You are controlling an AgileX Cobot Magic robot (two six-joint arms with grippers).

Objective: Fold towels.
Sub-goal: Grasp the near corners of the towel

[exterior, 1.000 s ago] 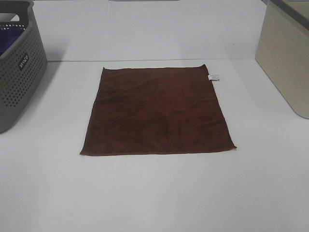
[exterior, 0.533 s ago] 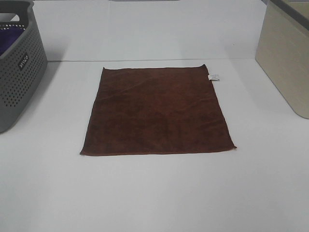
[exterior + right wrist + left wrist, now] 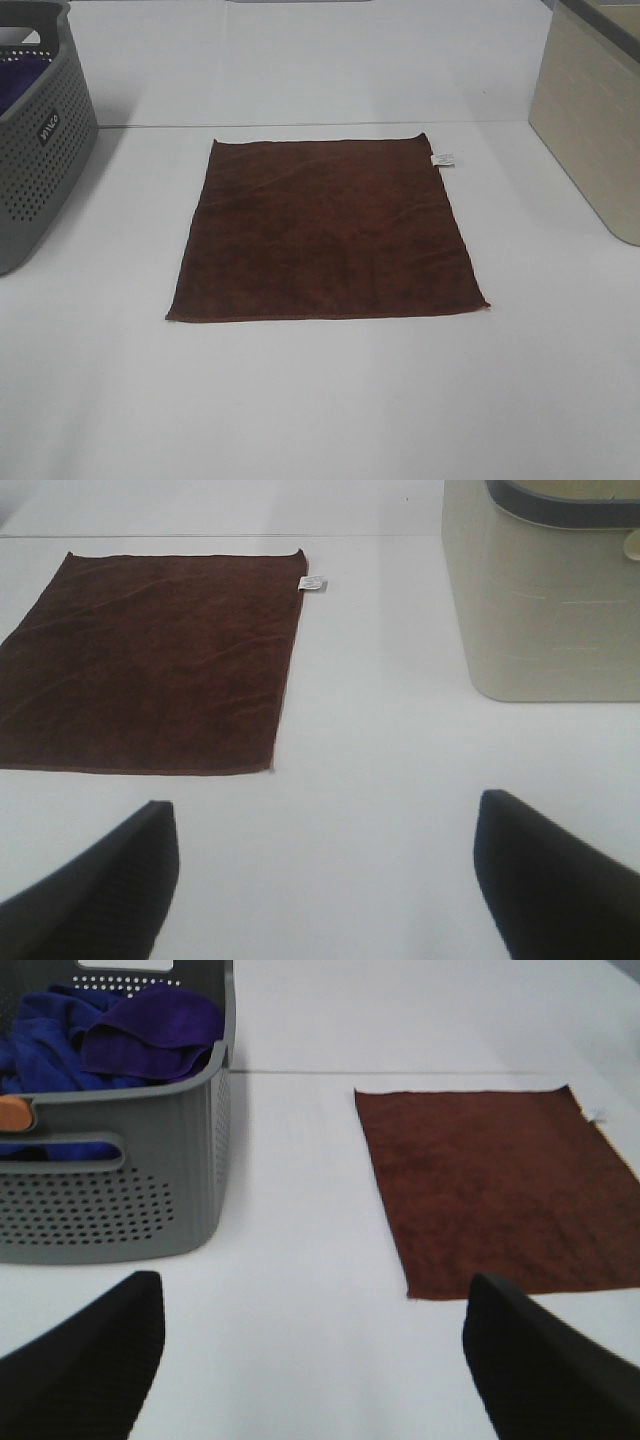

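White table [image 3: 320, 400] fills the exterior view, w/ a faint seam line running across it just behind the towel's far edge.

Towel [image 3: 325, 235], dark reddish-brown, lies flat and fully spread at centre frame, a single layer, roughly square, edges near parallel to the table front. Slight creases on the surface. The near right corner pokes out a little. It touches nothing but the table.

Basket [image 3: 40, 150], grey plastic w/ perforated walls and a small white label, sits at the left edge of the frame, well apart from the towel.

Bin [image 3: 590, 130], beige w/ a grey band at the rim, stands at the upper right edge, also well clear of the towel.

L gripper [image 3: 312, 1300]: two dark fingers [image 3: 90, 1360] spread wide, nothing between them but bare table, basket and towel ahead of it. R gripper [image 3: 327, 810]: same, fingers [image 3: 560, 880] wide apart, holding nothing, towel and bin ahead.

Purple cloth [image 3: 150, 1030] lies bunched in the basket atop a blue cloth [image 3: 40, 1050], both seen from the L wrist cam. An orange bit [image 3: 12, 1115] shows at the basket's wall; can't tell what it is.

Tag [image 3: 443, 159], small and white, sticks out from the towel's far right corner, flat on the table.
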